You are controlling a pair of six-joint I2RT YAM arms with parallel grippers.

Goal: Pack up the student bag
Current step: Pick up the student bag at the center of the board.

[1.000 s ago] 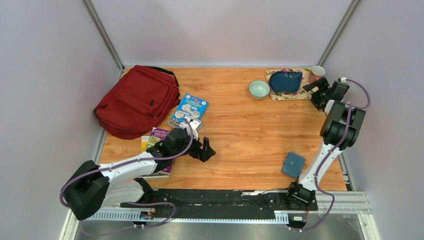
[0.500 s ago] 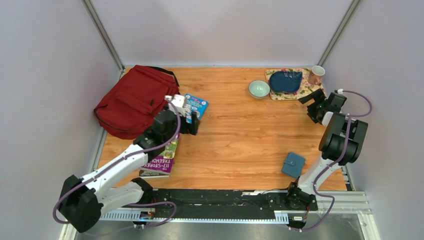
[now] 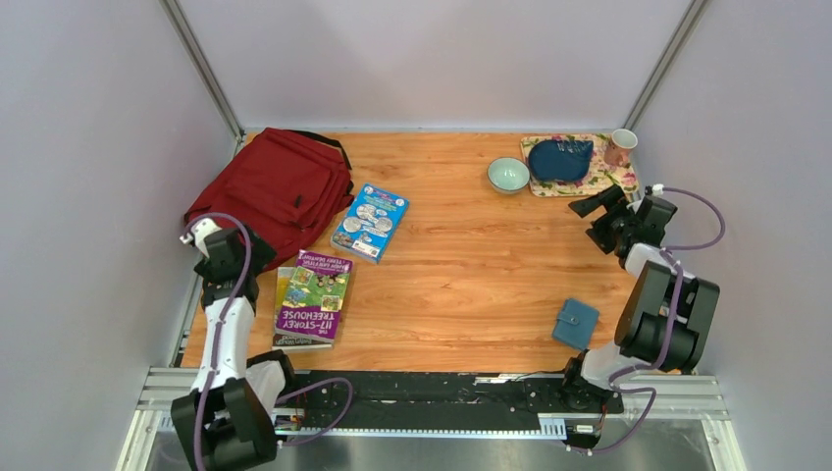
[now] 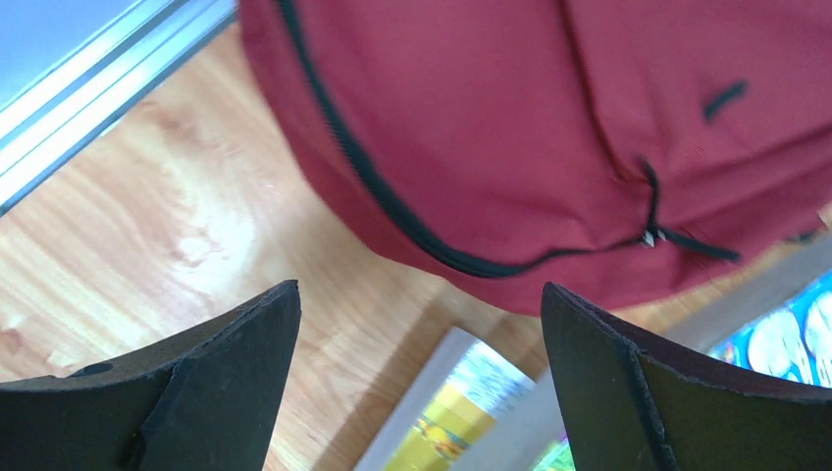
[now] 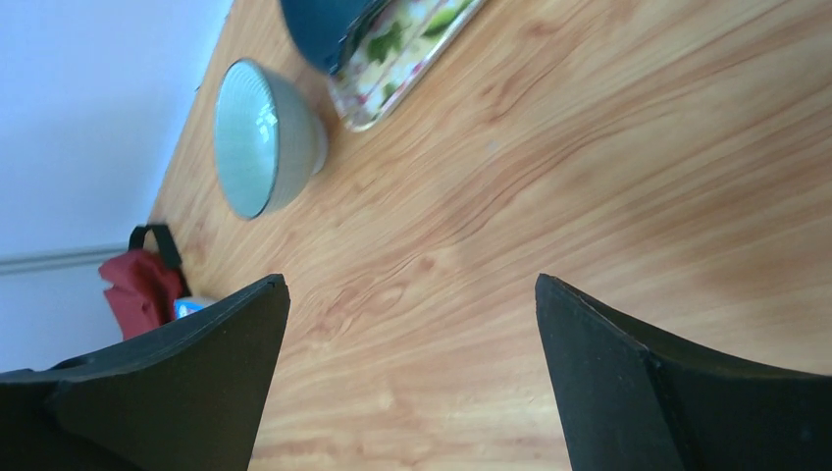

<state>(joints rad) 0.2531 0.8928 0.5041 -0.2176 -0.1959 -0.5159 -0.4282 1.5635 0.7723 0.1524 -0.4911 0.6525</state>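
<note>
The student bag is a dark red backpack lying at the back left, its black zippers shut. It fills the top of the left wrist view. My left gripper is open and empty at the bag's near edge, above the table and a book corner. A purple book lies on another book just below the bag. A blue book lies to the bag's right. My right gripper is open and empty over bare wood at the right.
A small blue wallet lies at the front right. A pale green bowl stands at the back, and also shows in the right wrist view. Beside it, a floral mat holds a dark blue pouch. A pink mug stands at the back right.
My left arm has swung from the table's middle, past the blue book, to the left edge by the bag. My right gripper has moved a little forward and left.
</note>
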